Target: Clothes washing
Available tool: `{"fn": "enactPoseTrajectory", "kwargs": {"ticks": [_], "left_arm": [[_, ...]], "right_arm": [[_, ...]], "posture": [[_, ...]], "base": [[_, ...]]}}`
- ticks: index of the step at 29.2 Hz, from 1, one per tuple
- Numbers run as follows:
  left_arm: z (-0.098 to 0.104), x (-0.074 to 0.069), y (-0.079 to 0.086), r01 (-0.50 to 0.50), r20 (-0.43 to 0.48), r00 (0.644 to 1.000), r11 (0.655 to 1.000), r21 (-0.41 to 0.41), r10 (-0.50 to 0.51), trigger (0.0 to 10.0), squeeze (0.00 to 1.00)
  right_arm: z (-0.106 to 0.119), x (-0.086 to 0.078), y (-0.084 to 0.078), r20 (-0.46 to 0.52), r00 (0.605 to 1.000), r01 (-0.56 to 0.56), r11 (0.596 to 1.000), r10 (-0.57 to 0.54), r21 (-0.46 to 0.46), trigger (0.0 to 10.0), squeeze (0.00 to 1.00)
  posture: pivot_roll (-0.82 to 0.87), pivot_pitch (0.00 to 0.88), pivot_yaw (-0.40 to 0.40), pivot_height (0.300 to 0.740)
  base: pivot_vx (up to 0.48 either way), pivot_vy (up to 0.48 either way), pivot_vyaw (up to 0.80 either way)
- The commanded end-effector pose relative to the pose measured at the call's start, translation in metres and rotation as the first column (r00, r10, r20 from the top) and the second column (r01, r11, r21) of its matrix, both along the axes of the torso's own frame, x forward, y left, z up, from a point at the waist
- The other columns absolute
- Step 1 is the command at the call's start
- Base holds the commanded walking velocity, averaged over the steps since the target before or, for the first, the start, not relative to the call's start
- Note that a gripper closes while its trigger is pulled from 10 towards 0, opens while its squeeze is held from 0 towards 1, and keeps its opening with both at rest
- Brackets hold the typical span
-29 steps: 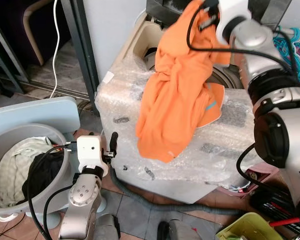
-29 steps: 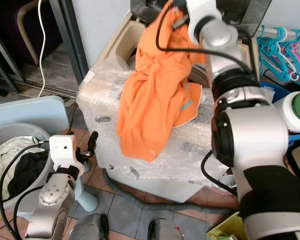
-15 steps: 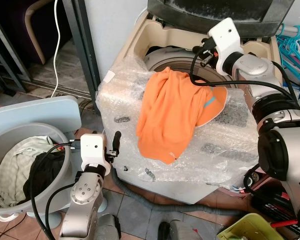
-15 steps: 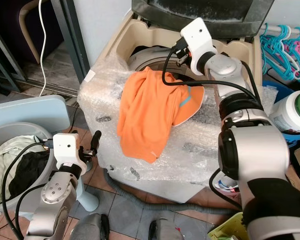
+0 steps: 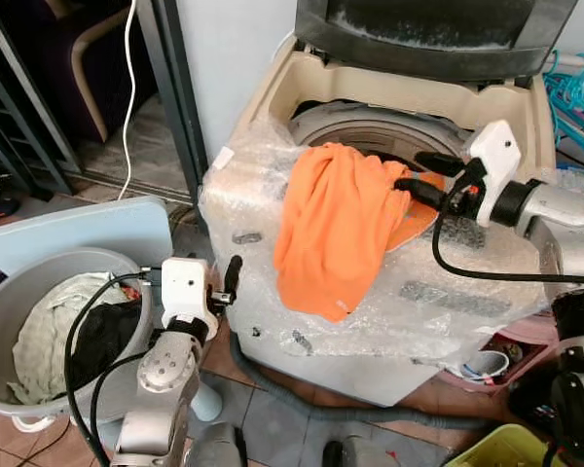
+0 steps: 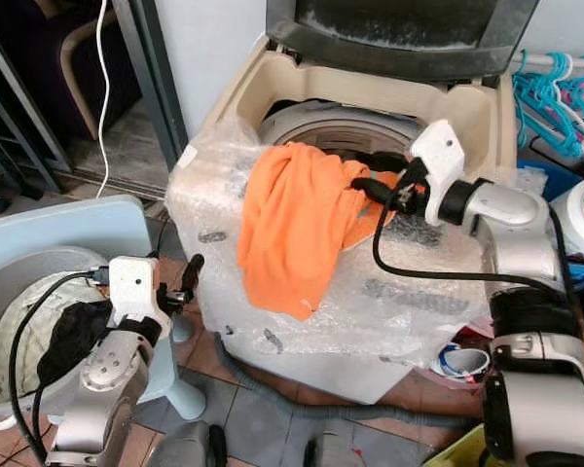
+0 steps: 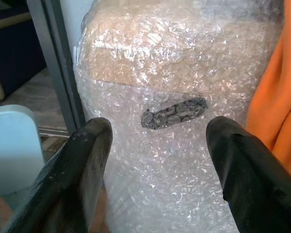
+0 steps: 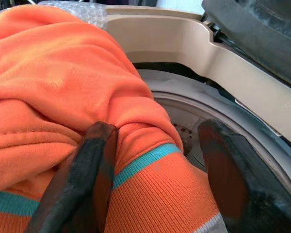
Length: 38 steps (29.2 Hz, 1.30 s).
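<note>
Bubble-wrapped washing machine (image 5: 448, 292): orange shirt (image 5: 336, 229) draped, right gripper (image 5: 423, 175) spread above

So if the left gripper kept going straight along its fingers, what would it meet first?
Most likely the bubble-wrapped front of the washing machine, dead ahead of the open left gripper; the orange garment hangs off to one side.

Washer drum (image 5: 370, 131) interior partly hidden behind orange garment (image 5: 336, 229); lid (image 5: 433, 29) cut off
</note>
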<state>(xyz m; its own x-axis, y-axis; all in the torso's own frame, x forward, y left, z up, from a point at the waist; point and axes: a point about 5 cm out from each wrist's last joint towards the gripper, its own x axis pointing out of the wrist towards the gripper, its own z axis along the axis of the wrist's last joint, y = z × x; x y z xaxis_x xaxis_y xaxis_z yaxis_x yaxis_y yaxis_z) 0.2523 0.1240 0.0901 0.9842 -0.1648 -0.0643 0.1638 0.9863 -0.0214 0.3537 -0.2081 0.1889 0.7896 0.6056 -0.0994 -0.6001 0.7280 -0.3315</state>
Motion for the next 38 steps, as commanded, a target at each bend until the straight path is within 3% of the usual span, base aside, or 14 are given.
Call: {"fn": "enactPoseTrajectory", "kwargs": {"ticks": [1,8,11,15,16,19,22,23,28,33,34,35,36,38], "left_arm": [[-0.003,0.000,-0.001,0.008,-0.019,1.000,1.000,0.003,-0.008,10.0,0.00],[-0.002,0.000,0.004,-0.001,-0.014,1.000,1.000,0.012,0.001,10.0,0.00],[-0.002,0.000,0.005,-0.006,-0.013,1.000,1.000,0.014,0.006,10.0,0.00],[-0.002,0.000,0.005,-0.007,-0.014,1.000,1.000,0.012,0.007,10.0,0.00],[-0.002,0.000,0.004,-0.005,-0.014,1.000,1.000,0.009,0.005,10.0,0.00],[-0.002,0.000,0.004,-0.003,-0.014,1.000,1.000,0.009,0.003,10.0,0.00],[-0.002,0.000,0.003,-0.001,-0.015,1.000,1.000,0.007,0.001,10.0,0.00],[-0.003,0.000,0.002,0.003,-0.017,1.000,1.000,0.005,-0.003,10.0,0.00],[-0.003,0.000,0.002,0.006,-0.019,1.000,1.000,0.005,-0.005,10.0,0.00],[-0.003,-0.001,0.002,0.004,-0.020,1.000,1.000,0.007,-0.003,10.0,0.00],[-0.003,-0.001,0.002,0.003,-0.020,1.000,1.000,0.007,-0.003,10.0,0.00],[-0.002,-0.001,0.002,0.002,-0.020,1.000,1.000,0.007,-0.002,10.0,0.00],[-0.002,-0.001,0.002,0.002,-0.019,1.000,1.000,0.007,-0.002,10.0,0.00],[-0.002,-0.001,0.002,0.002,-0.019,1.000,1.000,0.007,-0.001,10.0,0.00]], "right_arm": [[-0.012,-0.001,0.005,-0.020,0.998,0.055,0.998,-0.054,0.015,10.0,1.00],[-0.026,-0.006,0.025,0.001,0.995,0.101,0.988,-0.102,0.119,10.0,1.00],[0.003,-0.002,0.026,0.118,0.981,0.118,0.951,-0.157,0.286,10.0,1.00],[0.018,-0.002,0.026,0.126,0.984,0.074,0.928,-0.128,0.364,10.0,1.00],[0.027,-0.009,0.034,0.092,0.996,-0.046,0.917,0.010,0.396,10.0,1.00],[0.027,-0.018,0.042,0.049,0.989,-0.144,0.908,0.136,0.393,10.0,1.00],[0.017,-0.026,0.048,0.022,0.976,-0.213,0.939,0.215,0.269,10.0,1.00],[0.000,-0.034,0.054,-0.031,0.965,-0.252,0.955,0.260,0.159,10.0,1.00],[-0.026,-0.039,0.068,-0.060,0.967,-0.243,0.968,0.246,0.056,10.0,1.00],[-0.034,-0.038,0.077,-0.029,0.981,-0.192,0.979,0.190,-0.066,10.0,1.00],[-0.034,-0.034,0.077,0.002,0.992,-0.128,0.988,0.129,-0.090,3.9,0.61],[-0.033,-0.031,0.076,0.016,0.996,-0.088,0.992,0.090,-0.089,0.0,0.49],[-0.031,-0.027,0.073,0.045,0.998,-0.034,0.996,0.038,-0.078,0.0,0.00],[-0.031,-0.025,0.071,0.052,0.999,-0.010,0.996,0.014,-0.084,0.0,0.00]], "posture": [[0.00,0.065,0.037,0.740],[0.03,0.063,0.035,0.740],[0.02,0.063,0.034,0.740],[0.02,0.063,0.034,0.740],[0.02,0.064,0.034,0.740],[0.01,0.065,0.035,0.740],[0.01,0.065,0.035,0.740],[0.01,0.067,0.035,0.740],[0.01,0.071,0.035,0.740],[0.02,0.072,0.035,0.740],[0.02,0.073,0.034,0.740],[0.02,0.073,0.034,0.740],[0.02,0.073,0.033,0.740],[0.02,0.074,0.032,0.740]], "base": [[0.000,0.000,0.00],[0.000,0.000,0.00],[0.000,0.000,0.00],[0.000,0.000,0.00],[0.000,0.000,0.00],[0.000,0.000,0.00],[0.000,0.000,0.00],[0.000,0.000,0.00],[0.000,0.000,0.00],[0.000,0.000,0.00],[0.000,0.000,0.00],[0.000,0.000,0.00],[0.000,0.000,0.00],[0.000,0.000,0.00]]}}
